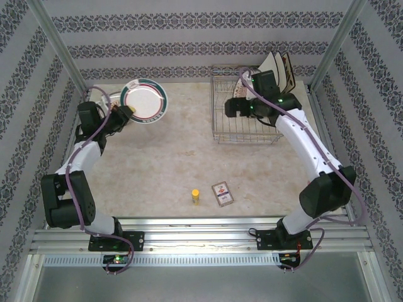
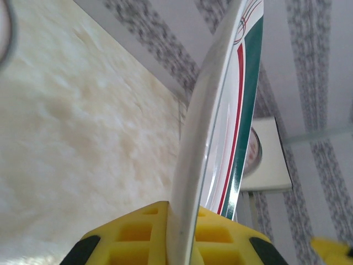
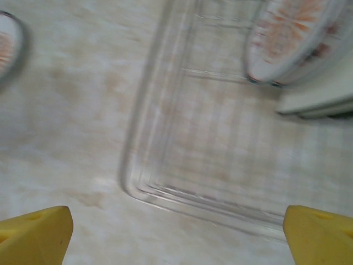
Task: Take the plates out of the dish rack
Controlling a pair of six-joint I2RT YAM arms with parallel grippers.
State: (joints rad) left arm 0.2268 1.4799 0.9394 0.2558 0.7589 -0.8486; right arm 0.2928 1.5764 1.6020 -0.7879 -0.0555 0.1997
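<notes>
At far left, the left gripper (image 1: 128,112) pinches a plate (image 1: 143,99), apparently held aloft.

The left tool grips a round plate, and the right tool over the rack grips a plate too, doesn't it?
Not quite. The right tool is open and holds nothing; the right wrist view shows its fingers spread wide above the rack. The left tool does grip a round plate.

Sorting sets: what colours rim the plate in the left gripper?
Green band and thin red lines on white plate; left wrist view.
</notes>
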